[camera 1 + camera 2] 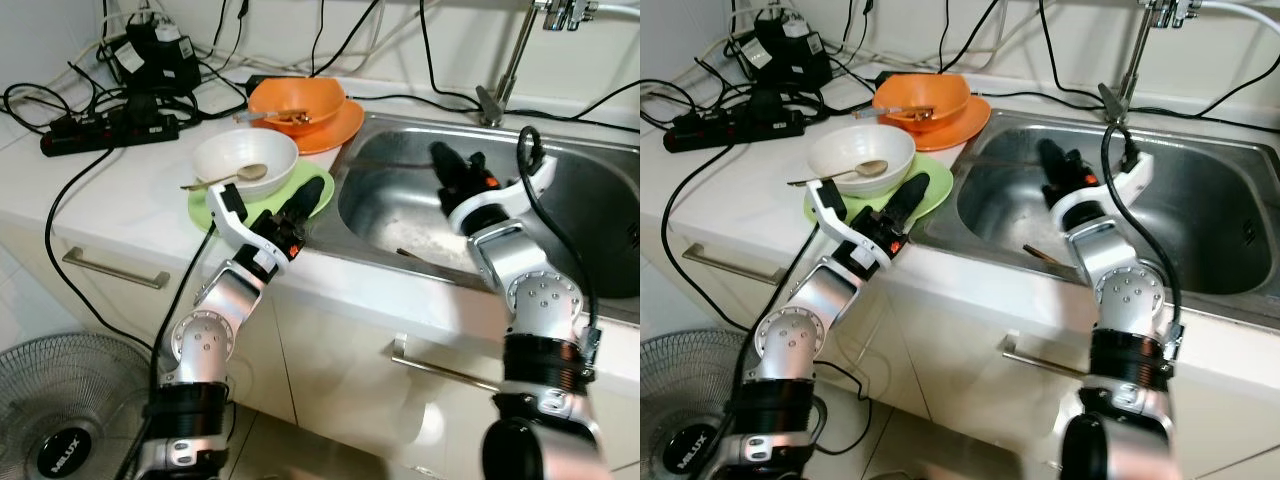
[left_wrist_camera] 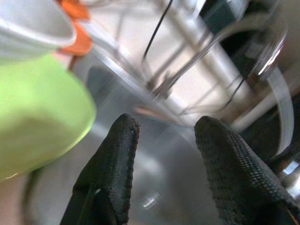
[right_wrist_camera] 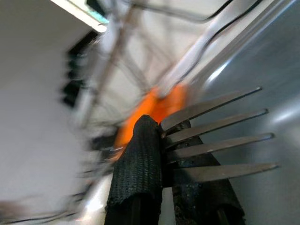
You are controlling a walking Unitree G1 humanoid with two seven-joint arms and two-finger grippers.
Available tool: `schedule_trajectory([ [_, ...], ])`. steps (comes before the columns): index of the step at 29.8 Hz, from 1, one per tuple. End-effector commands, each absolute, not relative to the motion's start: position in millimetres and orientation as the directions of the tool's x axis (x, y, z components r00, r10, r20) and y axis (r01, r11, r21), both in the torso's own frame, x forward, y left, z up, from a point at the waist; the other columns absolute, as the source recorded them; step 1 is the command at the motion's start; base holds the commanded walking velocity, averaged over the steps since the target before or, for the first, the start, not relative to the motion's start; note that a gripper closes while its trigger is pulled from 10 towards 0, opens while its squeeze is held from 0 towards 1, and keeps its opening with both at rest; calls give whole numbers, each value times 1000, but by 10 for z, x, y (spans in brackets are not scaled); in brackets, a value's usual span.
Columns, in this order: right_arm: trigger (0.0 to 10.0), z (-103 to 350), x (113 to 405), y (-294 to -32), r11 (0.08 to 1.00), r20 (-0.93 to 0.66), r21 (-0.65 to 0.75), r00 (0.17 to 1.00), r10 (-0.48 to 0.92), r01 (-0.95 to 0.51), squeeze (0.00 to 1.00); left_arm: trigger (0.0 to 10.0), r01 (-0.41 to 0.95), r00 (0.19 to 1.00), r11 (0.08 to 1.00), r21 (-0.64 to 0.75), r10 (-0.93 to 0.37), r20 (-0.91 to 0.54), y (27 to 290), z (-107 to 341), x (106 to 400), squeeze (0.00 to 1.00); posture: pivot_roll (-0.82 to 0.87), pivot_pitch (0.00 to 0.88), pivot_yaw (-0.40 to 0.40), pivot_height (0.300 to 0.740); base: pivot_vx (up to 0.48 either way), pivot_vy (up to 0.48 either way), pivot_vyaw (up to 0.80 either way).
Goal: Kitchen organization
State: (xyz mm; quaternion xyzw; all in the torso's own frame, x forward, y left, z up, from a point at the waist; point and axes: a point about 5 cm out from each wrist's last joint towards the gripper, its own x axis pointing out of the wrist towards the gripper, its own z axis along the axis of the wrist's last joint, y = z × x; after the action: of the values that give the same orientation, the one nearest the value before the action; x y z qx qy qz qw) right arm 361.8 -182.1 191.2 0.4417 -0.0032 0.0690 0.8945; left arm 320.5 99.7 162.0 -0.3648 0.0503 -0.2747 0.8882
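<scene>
My left gripper (image 1: 316,190) moves open over the near right edge of a green plate (image 1: 210,211), at the sink's left rim; in its wrist view the fingers (image 2: 123,140) stand apart with nothing between them. A white bowl (image 1: 245,158) with a spoon (image 1: 225,178) sits on that plate. Behind it, an orange bowl (image 1: 297,101) with a utensil rests on an orange plate (image 1: 338,128). My right gripper (image 1: 442,157) hangs over the steel sink (image 1: 390,215), shut on a metal fork (image 3: 215,136) whose tines stick out past the fingers.
A thin utensil (image 1: 430,262) lies on the sink bottom. The faucet (image 1: 505,70) rises behind the sink. A power strip (image 1: 108,131) and tangled cables cover the back left counter. A fan (image 1: 55,425) stands on the floor at left. Drawer handles (image 1: 115,268) front the cabinets.
</scene>
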Motion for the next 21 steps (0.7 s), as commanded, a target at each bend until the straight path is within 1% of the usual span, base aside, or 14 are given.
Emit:
schedule_trajectory([
  [1, 0, 1922, 3699, -1755, 714, 35, 690, 990, 137, -123, 0, 10000, 481, 816, 654, -584, -578, 25, 912, 1552, 3158, 443, -79, 0, 75, 740, 0, 0, 0],
  [2, 0, 1899, 3727, -1759, 764, 23, 634, 990, 141, -124, 0, 10000, 502, 800, 680, -534, -600, -11, 882, 1511, 3134, 0, -75, 0, 75, 740, 0, 0, 0],
  [3, 0, 1899, 3727, -1759, 764, 23, 634, 990, 141, -124, 0, 10000, 502, 800, 680, -534, -600, -11, 882, 1511, 3134, 0, -75, 0, 75, 740, 0, 0, 0],
  [4, 1490, 1860, 3768, -1756, 834, 3, 538, 989, 147, -126, 0, 10000, 522, 782, 700, -487, -620, -54, 849, 1463, 3104, 0, -71, 0, 77, 740, 0, 0, 0],
  [5, 5020, 1837, 3792, -1749, 869, -9, 476, 988, 154, -131, 0, 10000, 530, 775, 704, -473, -629, -68, 836, 1449, 3093, 0, -69, 0, 78, 740, 0, 0, 0],
  [6, 10000, 1804, 3814, -1721, 892, -30, 428, 984, 178, -148, 0, 10000, 542, 765, 704, -459, -639, -76, 825, 1445, 3084, 0, -65, 0, 79, 740, 0, 0, 0],
  [8, 10000, 1765, 3838, -1687, 911, -55, 375, 977, 205, -170, 0, 10000, 553, 755, 702, -449, -650, -85, 815, 1439, 3075, 0, -61, 0, 82, 740, 0, 0, 0],
  [9, 10000, 1724, 3882, -1664, 919, -71, 348, 973, 221, -183, 0, 10000, 562, 748, 711, -423, -655, -105, 814, 1426, 3075, 0, -56, 0, 84, 740, 0, 0, 0],
  [10, 10000, 1724, 3882, -1664, 919, -71, 348, 973, 221, -183, 0, 10000, 562, 748, 711, -423, -655, -105, 814, 1426, 3075, 0, -56, 0, 84, 740, 0, 0, 0],
  [12, 10000, 1673, 3924, -1641, 941, -97, 272, 967, 235, -201, 0, 10000, 567, 743, 715, -408, -658, -120, 817, 1414, 3072, 0, -50, 0, 88, 740, 0, 0, 0],
  [14, 10000, 1652, 3934, -1627, 945, -112, 249, 963, 245, -212, 0, 10000, 569, 742, 718, -402, -659, -127, 822, 1410, 3071, 0, -48, 0, 90, 740, 0, 0, 0],
  [16, 10000, 1602, 3960, -1599, 956, -161, 170, 950, 267, -240, 0, 10000, 575, 736, 722, -384, -662, -141, 838, 1408, 3072, 0, -41, 0, 92, 740, 0, 0, 0],
  [17, 10000, 1602, 3960, -1599, 956, -161, 170, 950, 267, -240, 0, 10000, 575, 736, 722, -384, -662, -141, 838, 1408, 3072, 0, -41, 0, 92, 740, 0, 0, 0],
  [21, 10000, 1569, 3985, -1586, 960, -218, 63, 935, 279, -272, 0, 10000, 580, 732, 725, -372, -664, -154, 858, 1412, 3076, 0, -31, 0, 94, 740, 0, 0, 0],
])
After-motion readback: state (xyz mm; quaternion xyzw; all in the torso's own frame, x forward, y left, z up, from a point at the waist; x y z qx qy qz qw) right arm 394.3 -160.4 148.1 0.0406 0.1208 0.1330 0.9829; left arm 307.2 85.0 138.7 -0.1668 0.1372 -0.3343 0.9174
